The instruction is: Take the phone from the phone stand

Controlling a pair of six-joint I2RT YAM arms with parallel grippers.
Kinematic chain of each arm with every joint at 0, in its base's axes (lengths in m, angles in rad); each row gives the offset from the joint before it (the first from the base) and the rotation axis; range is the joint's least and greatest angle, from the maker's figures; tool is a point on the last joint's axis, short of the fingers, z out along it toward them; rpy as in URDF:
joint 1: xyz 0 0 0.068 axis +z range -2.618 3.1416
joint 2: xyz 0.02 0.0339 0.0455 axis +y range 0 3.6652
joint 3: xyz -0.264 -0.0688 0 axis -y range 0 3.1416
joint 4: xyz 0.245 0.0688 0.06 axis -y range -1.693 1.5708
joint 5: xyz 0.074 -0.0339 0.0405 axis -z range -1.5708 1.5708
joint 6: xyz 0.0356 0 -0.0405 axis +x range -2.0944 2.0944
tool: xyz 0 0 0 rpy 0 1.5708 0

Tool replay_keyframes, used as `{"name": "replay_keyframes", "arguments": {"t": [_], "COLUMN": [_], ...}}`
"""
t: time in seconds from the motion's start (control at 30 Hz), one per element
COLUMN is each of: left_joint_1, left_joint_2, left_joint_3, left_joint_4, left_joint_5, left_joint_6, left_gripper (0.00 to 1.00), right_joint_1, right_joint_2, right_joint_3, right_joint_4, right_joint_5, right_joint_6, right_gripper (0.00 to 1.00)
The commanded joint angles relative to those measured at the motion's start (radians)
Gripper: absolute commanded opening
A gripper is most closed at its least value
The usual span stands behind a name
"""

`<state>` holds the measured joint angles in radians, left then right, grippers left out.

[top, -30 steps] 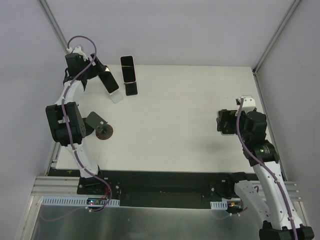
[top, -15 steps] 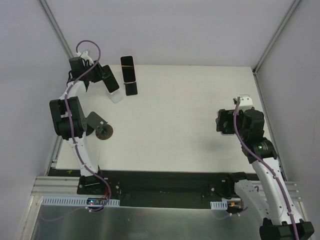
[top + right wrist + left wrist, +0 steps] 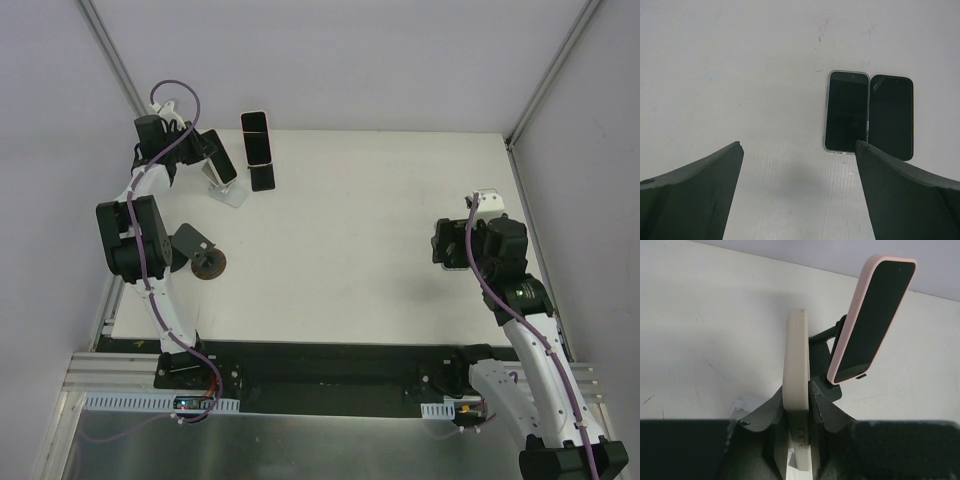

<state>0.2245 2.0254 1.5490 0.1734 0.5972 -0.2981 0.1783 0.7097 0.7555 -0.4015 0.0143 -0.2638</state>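
Left hand (image 3: 797, 390) narrowed, pinching phone (image 3: 796, 350) front and back

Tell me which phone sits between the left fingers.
The cream-cased phone, seen edge-on between the left fingers. The pink-cased phone leans on its black stand; a clear-edged phone and a black phone lie flat on the table.

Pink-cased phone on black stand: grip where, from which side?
Pinch the pink-cased phone across its long edges, near the top, coming from above. It leans back with its lower end in the black stand, so the upper half stands free.
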Motion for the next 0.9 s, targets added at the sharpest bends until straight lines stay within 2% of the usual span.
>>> {"name": "replay_keyframes", "arguments": {"t": [0.0,0.33,0.57,0.67,0.87], "left_joint_1": [0.010,0.012,-0.013,-0.063,-0.262], "left_joint_2": [-0.103,-0.252,-0.427,-0.494,-0.606], "left_joint_3": [-0.030,-0.118,-0.214,-0.289,-0.441], "left_joint_4": [0.092,0.126,0.126,0.123,0.126], "left_joint_5": [0.033,0.021,0.035,0.041,0.009], "left_joint_6": [0.025,-0.007,-0.105,-0.145,-0.206], "left_gripper": [0.15,0.00,0.00,0.00,0.00], "right_joint_1": [-0.005,-0.002,0.007,0.027,0.117], "right_joint_2": [-0.004,-0.007,0.034,0.054,0.112], "right_joint_3": [0.044,0.073,0.122,0.139,0.157], "right_joint_4": [0.013,0.007,0.021,0.038,0.079], "right_joint_5": [-0.013,-0.095,-0.240,-0.272,-0.278], "right_joint_6": [-0.009,0.006,0.052,0.078,0.126], "right_gripper": [0.96,0.96,0.96,0.96,0.96]}}
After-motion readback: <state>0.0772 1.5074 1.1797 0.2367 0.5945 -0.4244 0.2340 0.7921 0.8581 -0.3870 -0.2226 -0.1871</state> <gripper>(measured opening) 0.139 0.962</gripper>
